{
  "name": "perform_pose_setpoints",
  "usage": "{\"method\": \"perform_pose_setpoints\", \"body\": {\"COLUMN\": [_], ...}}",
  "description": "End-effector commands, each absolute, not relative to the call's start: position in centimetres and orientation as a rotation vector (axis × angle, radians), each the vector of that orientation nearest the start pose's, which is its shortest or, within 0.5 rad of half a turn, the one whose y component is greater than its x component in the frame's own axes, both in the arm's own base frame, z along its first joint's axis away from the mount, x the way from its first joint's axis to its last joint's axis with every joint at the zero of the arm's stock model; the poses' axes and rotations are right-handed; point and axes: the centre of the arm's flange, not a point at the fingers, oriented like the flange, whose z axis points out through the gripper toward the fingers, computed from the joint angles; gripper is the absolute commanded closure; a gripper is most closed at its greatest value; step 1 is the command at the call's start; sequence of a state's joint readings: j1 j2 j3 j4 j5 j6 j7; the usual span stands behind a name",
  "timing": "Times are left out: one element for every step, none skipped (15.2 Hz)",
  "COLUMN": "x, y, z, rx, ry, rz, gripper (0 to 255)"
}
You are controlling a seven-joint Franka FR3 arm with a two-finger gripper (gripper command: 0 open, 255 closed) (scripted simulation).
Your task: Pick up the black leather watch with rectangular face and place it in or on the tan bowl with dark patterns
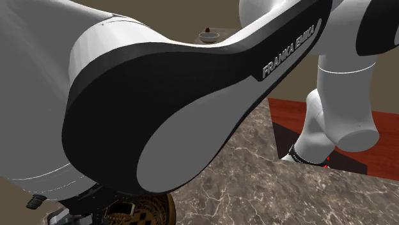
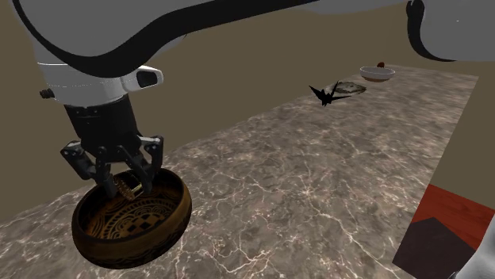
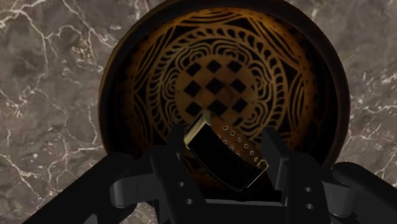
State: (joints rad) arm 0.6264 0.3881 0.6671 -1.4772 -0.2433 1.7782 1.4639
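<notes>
We had the claw [image 2: 125, 184] clamped on the black watch [image 3: 222, 154], just above the patterned bowl [image 2: 163, 238] at the left end of the tabletop [image 2: 317, 182]. We judged it light, strap floppy, case stiff and slick: grip across the case.

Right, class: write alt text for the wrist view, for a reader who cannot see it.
A black claw grips a black watch with a gold-edged rectangular face, above a dark brown bowl with tan patterns and a chequered centre. The bowl sits on a brown marble counter with white veins.
</notes>
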Motion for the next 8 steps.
{"method": "perform_pose_setpoints", "body": {"x": [25.9,25.9,25.9,25.9,25.9,25.9,25.9,25.9], "y": [60.5,60.5,60.5,60.5,60.5,60.5,60.5,60.5], "z": [49.2,49.2,49.2,49.2,49.2,49.2,50.5,51.8], "rx": [-3.136,-3.136,-3.136,-3.136,-3.136,-3.136,-3.136,-3.136], "ry": [0.245,0.245,0.245,0.245,0.245,0.245,0.245,0.245], "rz": [-0.001,-0.001,-0.001,-0.001,-0.001,-0.001,-0.001,-0.001], "gripper": [0,0,0,0,0,0,0,0]}}
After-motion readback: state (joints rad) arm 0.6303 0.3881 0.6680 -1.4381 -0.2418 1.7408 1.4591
